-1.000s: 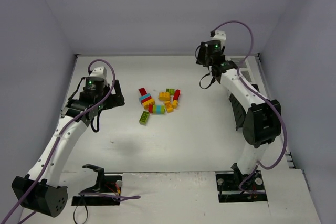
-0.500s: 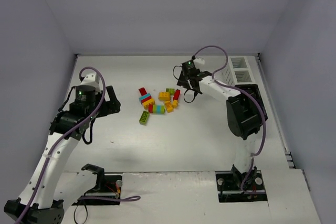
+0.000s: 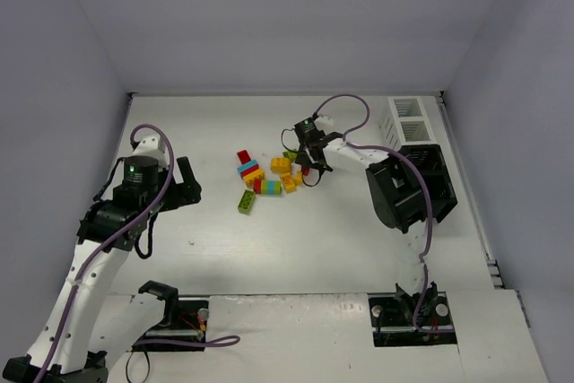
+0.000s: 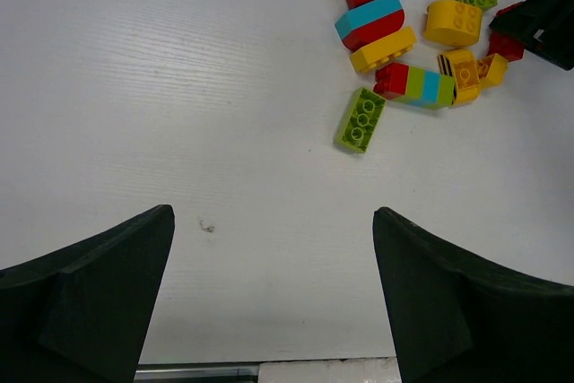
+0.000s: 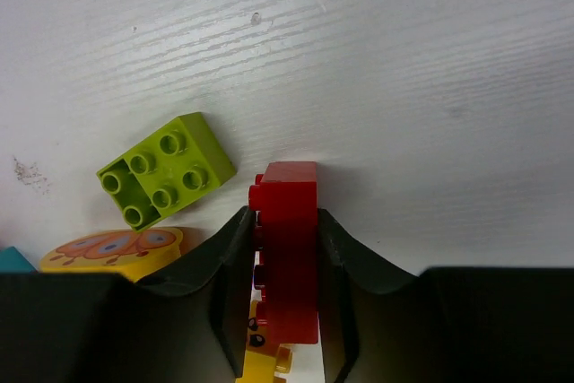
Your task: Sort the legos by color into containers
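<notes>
Overhead view. Shows the small studded plastic legos (image 3: 269, 177) in red, yellow, orange, green and cyan clustered mid-way across the white table (image 3: 296, 248). Places the containers (image 3: 408, 118), a white slatted bin joined to black open-top bins, along the right edge, well apart from the cluster and partly hidden behind the right arm. Has the left gripper (image 3: 190, 179) left of the cluster and apart from it, jaws spread wide. Puts the right gripper (image 3: 309, 168) down at the cluster's right end; cannot tell its grip from here.

Left wrist view. Looks down between the two black fingers (image 4: 90, 302) of the left gripper (image 4: 272, 221), splayed wide above bare tabletop. Catches the bricks at upper right: a lime-green six-stud brick (image 4: 360, 119) lying nearest and alone, a striped red, green and cyan stack (image 4: 415, 84) just beyond, a long yellow brick (image 4: 383, 49) touching a cyan-topped red curved piece (image 4: 369, 20).

Right wrist view. Shows the right gripper (image 5: 282, 213) closed on a red studded plastic brick (image 5: 287, 257), both dark pads (image 5: 229, 266) pressed against its long faces, studs turned toward the left-hand pad. Sets a lime-green six-stud brick (image 5: 166, 178) just beside it, a narrow gap between. Shows a yellow rounded piece with a printed face (image 5: 112, 253) below that green brick.
</notes>
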